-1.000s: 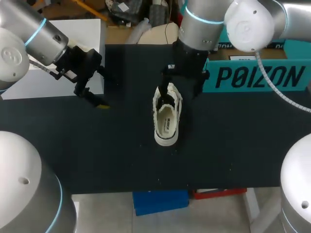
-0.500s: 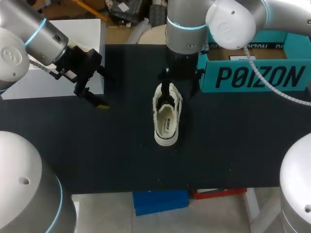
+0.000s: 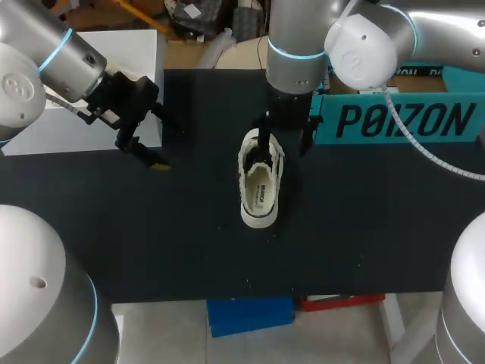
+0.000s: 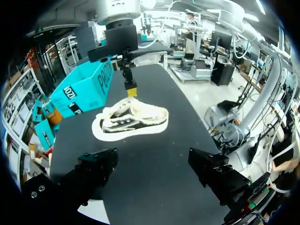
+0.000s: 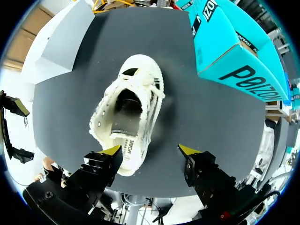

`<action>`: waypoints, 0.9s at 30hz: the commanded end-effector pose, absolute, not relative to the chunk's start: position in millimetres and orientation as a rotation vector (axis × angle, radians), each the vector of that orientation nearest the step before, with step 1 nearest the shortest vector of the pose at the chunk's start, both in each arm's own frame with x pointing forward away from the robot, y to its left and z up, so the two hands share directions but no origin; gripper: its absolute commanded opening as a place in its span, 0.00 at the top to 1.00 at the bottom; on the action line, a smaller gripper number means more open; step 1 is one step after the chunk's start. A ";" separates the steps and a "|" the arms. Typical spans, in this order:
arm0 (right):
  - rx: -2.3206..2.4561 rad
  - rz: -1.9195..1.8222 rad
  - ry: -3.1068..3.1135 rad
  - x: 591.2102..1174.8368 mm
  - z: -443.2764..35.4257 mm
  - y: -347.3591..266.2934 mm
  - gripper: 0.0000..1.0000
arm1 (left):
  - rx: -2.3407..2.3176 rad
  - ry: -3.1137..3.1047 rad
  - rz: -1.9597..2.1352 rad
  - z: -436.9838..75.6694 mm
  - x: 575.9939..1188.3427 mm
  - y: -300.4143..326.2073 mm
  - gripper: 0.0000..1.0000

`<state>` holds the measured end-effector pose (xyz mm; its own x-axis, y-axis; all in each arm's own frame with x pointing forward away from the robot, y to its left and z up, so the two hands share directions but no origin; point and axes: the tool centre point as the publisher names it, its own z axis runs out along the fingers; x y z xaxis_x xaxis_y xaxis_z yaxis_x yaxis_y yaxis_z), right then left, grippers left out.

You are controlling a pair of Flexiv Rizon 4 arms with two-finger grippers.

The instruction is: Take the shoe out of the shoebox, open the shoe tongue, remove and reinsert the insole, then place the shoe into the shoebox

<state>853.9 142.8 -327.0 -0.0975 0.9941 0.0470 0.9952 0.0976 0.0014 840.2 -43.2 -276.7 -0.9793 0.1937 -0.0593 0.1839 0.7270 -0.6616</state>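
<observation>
**Right gripper (image 5: 150, 150) spread wide above the shoe (image 5: 127, 112)**

Holding nothing. Beneath one yellow-tipped finger, the printed end of the shoe, upright on its sole, out of the box, dark insole (image 5: 123, 125) inside. Beneath the other finger, only bare surface (image 5: 187, 108). From the left wrist view alone, that tip just over the shoe's rim, contact impossible to judge. In the head view, the shoe's far end covered by the right gripper. Ahead and to one side of the right gripper, the teal shoebox (image 5: 220, 51), apart from the shoe, with an open lane of surface between. To the other side, a white box (image 5: 65, 37) at the surface's corner. Well apart, the left gripper (image 4: 152, 157), likewise wide open and empty, facing the shoe across bare surface.
</observation>
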 end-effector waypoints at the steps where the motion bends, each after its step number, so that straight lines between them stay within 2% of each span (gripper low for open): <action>1: -2.079 -0.052 -2.287 864.5 -348.0 143.0 0.35 | -0.318 -2.910 1.113 -278.4 839.8 -43.6 0.00; 5: -2.073 -0.054 -2.273 868.9 -361.3 141.8 0.41 | -0.318 -2.910 1.113 -278.4 839.8 -43.6 0.00; 10: -2.067 -0.051 -2.247 868.9 -374.1 143.4 0.38 | -0.318 -2.910 1.113 -278.4 839.8 -43.6 0.00; 21: -2.072 -0.024 -2.220 867.5 -396.4 145.9 0.50 | -0.318 -2.910 1.113 -278.4 839.8 -43.6 0.00; 27: -2.072 0.006 -2.217 867.9 -404.3 150.4 0.51 | -0.318 -2.910 1.113 -278.4 839.8 -43.6 0.00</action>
<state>863.3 143.4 -398.4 -0.0665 0.9943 0.0837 0.9951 0.0722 -0.0673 840.2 -43.2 -276.7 -0.9792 0.1938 -0.0593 0.1839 0.7269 -0.6617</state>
